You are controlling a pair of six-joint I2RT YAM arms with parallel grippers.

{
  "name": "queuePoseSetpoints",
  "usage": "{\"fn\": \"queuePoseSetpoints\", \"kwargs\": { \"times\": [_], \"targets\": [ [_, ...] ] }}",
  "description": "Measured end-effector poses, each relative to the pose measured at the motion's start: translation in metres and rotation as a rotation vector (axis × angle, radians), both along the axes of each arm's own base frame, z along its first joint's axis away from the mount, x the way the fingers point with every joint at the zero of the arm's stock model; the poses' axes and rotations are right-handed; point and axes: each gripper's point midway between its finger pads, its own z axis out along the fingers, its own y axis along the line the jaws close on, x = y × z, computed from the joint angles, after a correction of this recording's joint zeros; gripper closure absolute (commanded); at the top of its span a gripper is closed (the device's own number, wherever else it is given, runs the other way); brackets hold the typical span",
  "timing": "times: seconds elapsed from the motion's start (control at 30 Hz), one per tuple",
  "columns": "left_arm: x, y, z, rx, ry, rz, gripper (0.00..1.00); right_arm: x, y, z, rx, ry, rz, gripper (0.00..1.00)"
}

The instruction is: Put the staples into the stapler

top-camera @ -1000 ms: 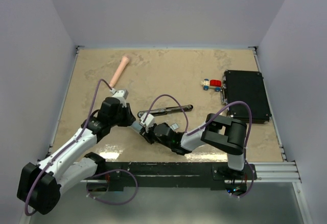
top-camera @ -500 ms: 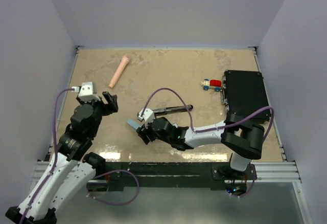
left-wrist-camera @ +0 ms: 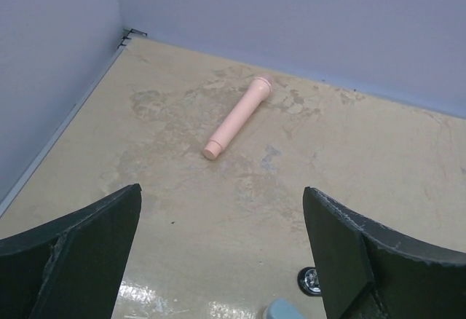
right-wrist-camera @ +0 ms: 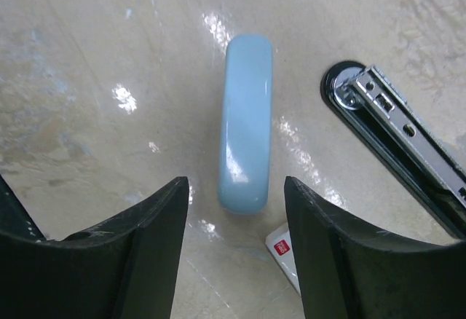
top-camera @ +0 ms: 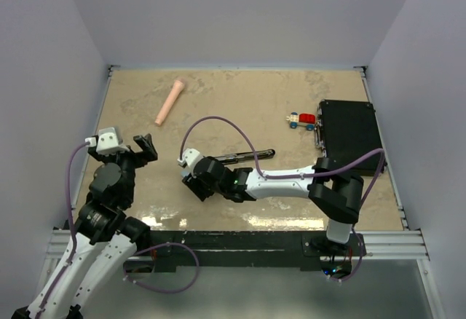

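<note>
The black stapler point(top-camera: 244, 156) lies opened out on the table, its metal rail point(right-wrist-camera: 397, 133) bare. Beside it a pale blue oblong block point(right-wrist-camera: 245, 122) lies flat, and a small white staples box with red print point(right-wrist-camera: 285, 253) sits by my right finger. My right gripper point(right-wrist-camera: 234, 184) is open, its jaws on either side of the block's near end with gaps on both sides. From above, the right gripper point(top-camera: 191, 180) covers both. My left gripper point(left-wrist-camera: 222, 191) is open and empty, drawn back to the left point(top-camera: 145, 146). The block's tip point(left-wrist-camera: 284, 310) and the stapler's round end point(left-wrist-camera: 312, 281) show below it.
A pink cylinder point(top-camera: 169, 102) lies at the back left, also ahead of the left gripper point(left-wrist-camera: 237, 117). A small toy car point(top-camera: 301, 120) and a black case point(top-camera: 351, 135) sit at the right. Walls close in the table on three sides.
The left arm has pulled back to the left and opened its gripper wide. The right arm has risen a little, and its jaws have opened around the blue block.
</note>
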Motion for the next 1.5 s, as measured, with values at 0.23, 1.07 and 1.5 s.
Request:
{"fn": "queuePoseSetpoints", "kwargs": {
  "times": [0.23,1.07,1.5],
  "targets": [
    [0.006,-0.003,-0.007,0.013,0.029,-0.011,0.04,-0.002,-0.007,-0.026,-0.103,0.037,-0.004,0.64],
    [0.007,-0.008,-0.007,0.008,0.029,-0.051,0.05,0.001,-0.004,-0.013,-0.127,0.041,-0.011,0.72],
    [0.008,-0.008,-0.007,0.008,0.029,-0.051,0.05,0.003,-0.004,-0.029,-0.144,0.044,-0.028,0.92]
  ]
}}
